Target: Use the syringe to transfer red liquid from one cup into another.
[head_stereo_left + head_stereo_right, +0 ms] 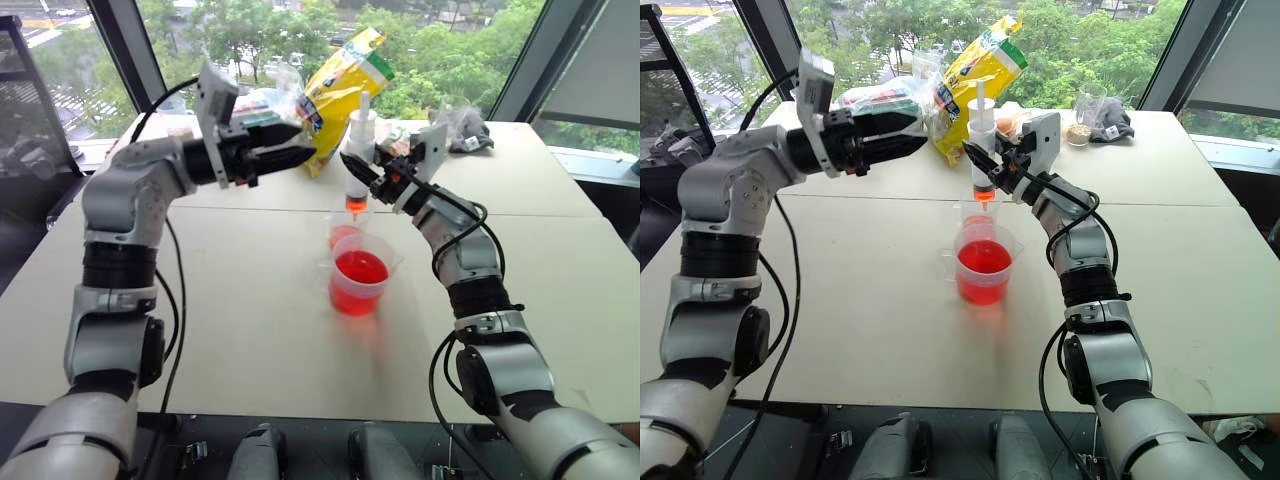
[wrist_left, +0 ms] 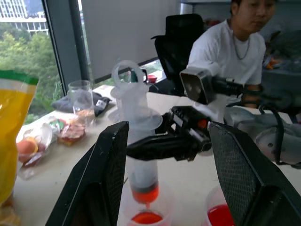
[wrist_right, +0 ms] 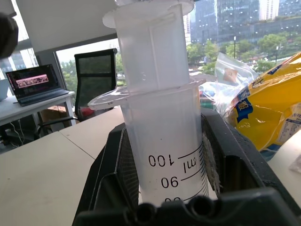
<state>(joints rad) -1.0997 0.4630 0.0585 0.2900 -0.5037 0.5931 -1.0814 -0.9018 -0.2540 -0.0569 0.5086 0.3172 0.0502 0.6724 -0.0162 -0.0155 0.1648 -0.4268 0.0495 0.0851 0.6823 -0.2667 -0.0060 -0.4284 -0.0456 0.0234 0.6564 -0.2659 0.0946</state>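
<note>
Syringe upright, clamped in the right tool, orange tip just above the narrower cup; a little red liquid in its barrel; spouted cup of red stands just beside, nearer the robot, on the counter; left tool parted, empty, level with the plunger.
</note>
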